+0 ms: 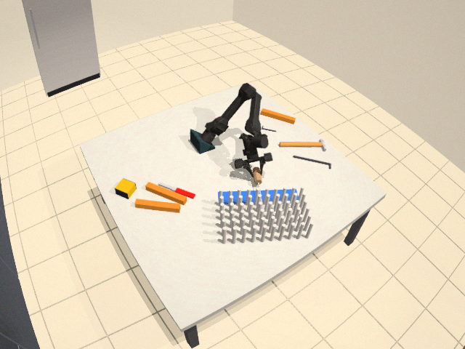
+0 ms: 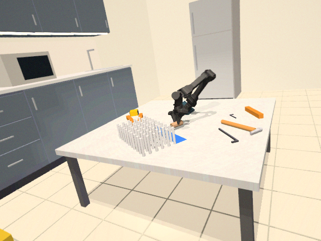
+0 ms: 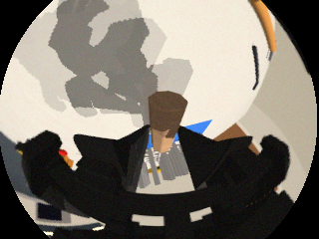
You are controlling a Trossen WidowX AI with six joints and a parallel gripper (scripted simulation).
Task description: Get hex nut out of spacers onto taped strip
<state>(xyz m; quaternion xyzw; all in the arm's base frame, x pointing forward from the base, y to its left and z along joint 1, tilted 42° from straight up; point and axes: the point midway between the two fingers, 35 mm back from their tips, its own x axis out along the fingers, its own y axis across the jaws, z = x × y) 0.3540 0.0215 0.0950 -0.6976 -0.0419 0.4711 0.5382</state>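
The robot's gripper (image 1: 256, 171) (image 2: 178, 121) (image 3: 164, 141) is partly open, its two fingers pinching a brown wooden handle (image 1: 257, 176) (image 2: 176, 124) (image 3: 168, 111). The handle is near the blue strip (image 1: 244, 196) (image 2: 179, 138) (image 3: 199, 127). The strip lies in front of the standing metal spacers (image 1: 262, 225) (image 2: 143, 140) (image 3: 174, 164). The small nut is too hard to make out.

Pale table (image 1: 150, 255) (image 2: 207, 160) (image 3: 219, 60) bearing 3 orange bars and 1 hammer (image 1: 302, 144) (image 2: 238, 125).

Grey spacers (image 1: 224, 235) (image 2: 142, 148) (image 3: 172, 165) (upright ones) border the flat blue strip (image 1: 244, 197) (image 2: 180, 139) (image 3: 200, 126).
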